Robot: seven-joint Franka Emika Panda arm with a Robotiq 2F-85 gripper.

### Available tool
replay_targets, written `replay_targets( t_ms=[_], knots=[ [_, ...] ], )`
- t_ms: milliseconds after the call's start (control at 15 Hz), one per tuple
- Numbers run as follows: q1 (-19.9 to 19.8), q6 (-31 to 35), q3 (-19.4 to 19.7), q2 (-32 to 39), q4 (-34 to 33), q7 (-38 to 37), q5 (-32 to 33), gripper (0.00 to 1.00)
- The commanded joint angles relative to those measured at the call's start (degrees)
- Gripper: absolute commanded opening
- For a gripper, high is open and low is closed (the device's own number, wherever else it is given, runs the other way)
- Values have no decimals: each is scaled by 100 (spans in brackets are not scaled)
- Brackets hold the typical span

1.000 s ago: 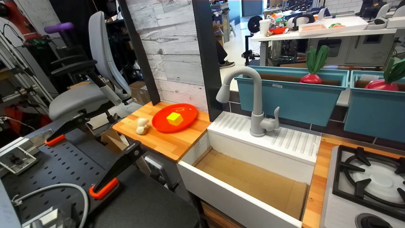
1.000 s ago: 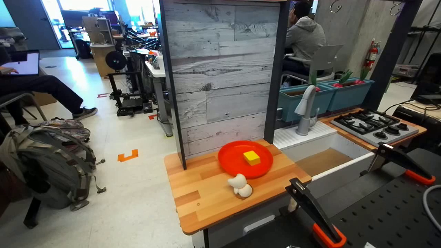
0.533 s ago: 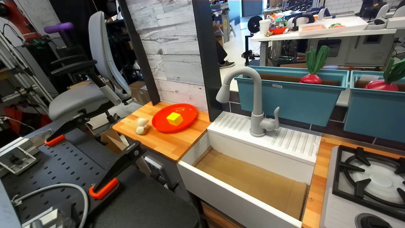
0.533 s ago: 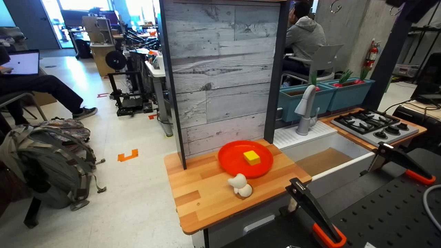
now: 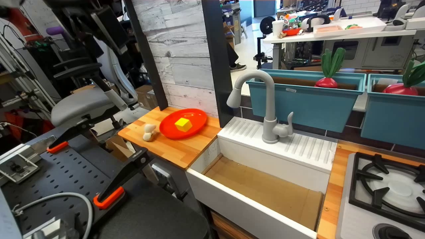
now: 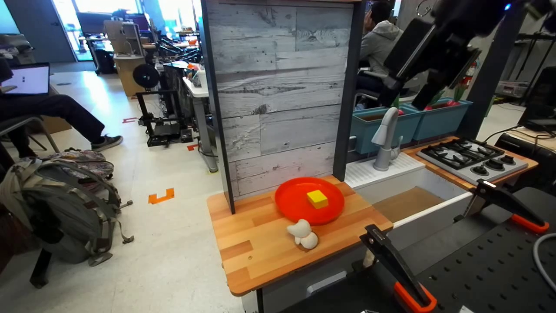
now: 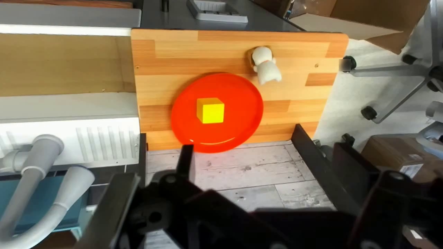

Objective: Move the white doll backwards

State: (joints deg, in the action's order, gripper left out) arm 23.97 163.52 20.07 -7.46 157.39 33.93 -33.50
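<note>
The white doll (image 6: 303, 234) is a small cream figure on the wooden counter (image 6: 243, 265), in front of the red-orange plate (image 6: 289, 208). The doll also shows in an exterior view (image 5: 149, 132) and in the wrist view (image 7: 266, 65), near the counter's edge. My gripper (image 6: 405, 100) is open and empty, high in the air, well away from the doll. In the wrist view my gripper's fingers (image 7: 263, 148) are wide apart, with only the wood-patterned panel and plate edge seen between and beyond them.
A yellow block (image 6: 317, 199) sits on the plate. A whitewashed panel (image 6: 282, 87) with dark posts rises behind the counter. The grey faucet (image 5: 270, 99) and white sink (image 5: 259, 212) are beside it. Black clamps with orange ends (image 6: 395, 265) stand near the counter's front.
My arm and open gripper have come into both exterior views from the top, moving down and, in an exterior view, left from the upper right corner. The doll, plate and block have not moved.
</note>
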Motion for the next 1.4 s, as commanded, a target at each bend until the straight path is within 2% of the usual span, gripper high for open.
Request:
replay_targets(
  t_ms=[0,133,200,267,467,800,1133,1333],
  knots=[
    [588,156,-18,1313,-797,807,-1435,100],
    [544,21,-219,1996,-1317,1178,-2121,100],
    [459,-67,-295,2310,-1559,1258,-2237,100],
    [553,56,-192,1600,-968,928,-1835,100],
    [548,50,-250,2280,-1436,1019,-2025,100],
    [513,-42,-227,2522,-1630,925,-2002,100],
    [414,-102,-519,3140,-2028,1107,-2324,100],
    [427,-45,-727,3752,-2389,1029,-2407,100]
  ],
)
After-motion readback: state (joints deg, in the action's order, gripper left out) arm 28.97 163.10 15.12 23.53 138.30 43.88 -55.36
